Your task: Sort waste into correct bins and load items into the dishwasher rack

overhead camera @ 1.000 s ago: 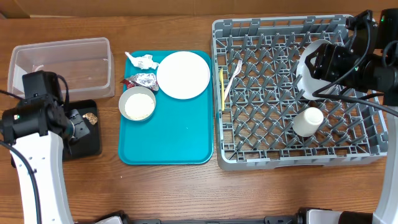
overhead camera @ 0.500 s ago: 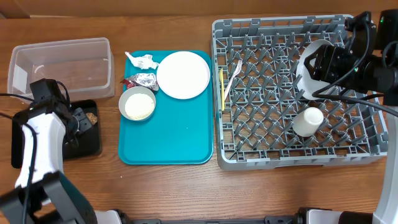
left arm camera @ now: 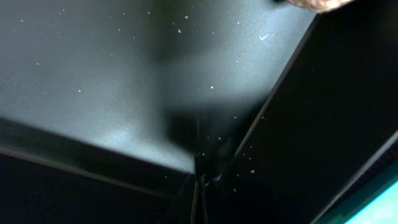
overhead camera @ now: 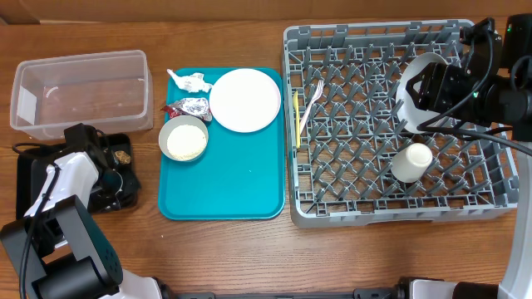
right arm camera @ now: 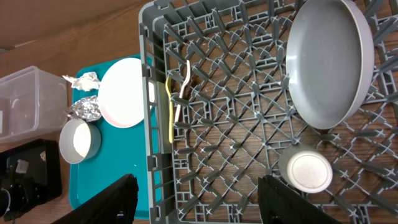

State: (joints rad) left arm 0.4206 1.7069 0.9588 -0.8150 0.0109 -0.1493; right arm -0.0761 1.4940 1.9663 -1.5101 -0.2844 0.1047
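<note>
The grey rack [overhead camera: 366, 203] holds a pale plate [overhead camera: 413, 76] standing on edge, a white cup [overhead camera: 411, 162], a yellow spoon [overhead camera: 296, 116] and a white fork [overhead camera: 311, 100]. My right gripper [right arm camera: 199, 205] is open and empty above the rack. On the teal tray lie a second plate [overhead camera: 244, 99], a grey bowl of rice [overhead camera: 184, 138], a paper scrap [overhead camera: 189, 80] and a foil wrapper [overhead camera: 191, 107]. My left gripper [left arm camera: 200, 205] looks shut, low inside the black tray [overhead camera: 33, 170], by the brown lump [overhead camera: 122, 155].
The clear tub [overhead camera: 79, 87] stands behind the black tray at the far left. The teal tray [overhead camera: 220, 191] lies between the bins and the rack. Bare wood table runs along the front edge.
My left arm has swung down and toward the front, uncovering more of the black tray. The brown lump stays in the tray. The right arm has not moved.
</note>
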